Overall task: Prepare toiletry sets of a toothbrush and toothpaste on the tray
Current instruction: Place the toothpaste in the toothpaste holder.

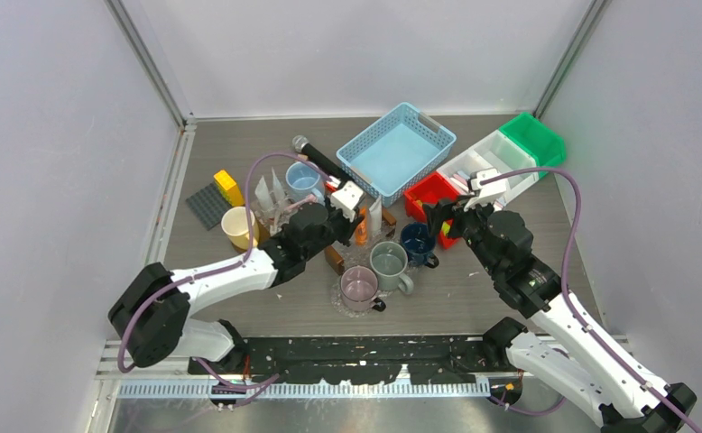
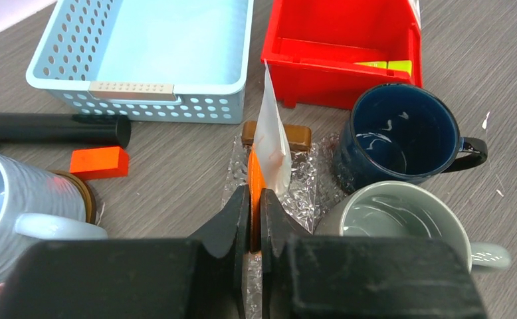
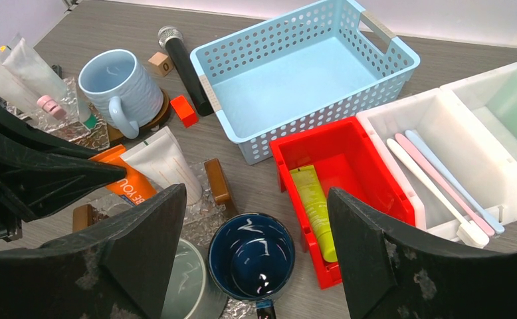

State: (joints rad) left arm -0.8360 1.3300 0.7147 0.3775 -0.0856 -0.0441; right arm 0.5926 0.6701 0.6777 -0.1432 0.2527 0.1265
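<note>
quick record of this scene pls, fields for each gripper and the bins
left gripper: shut on orange toothpaste tube, white tube alongside
right gripper: open, holding nothing, near navy mug
red bin: one yellow-green tube
white bin: white, pink and blue toothbrushes
blue basket: nothing inside
</note>
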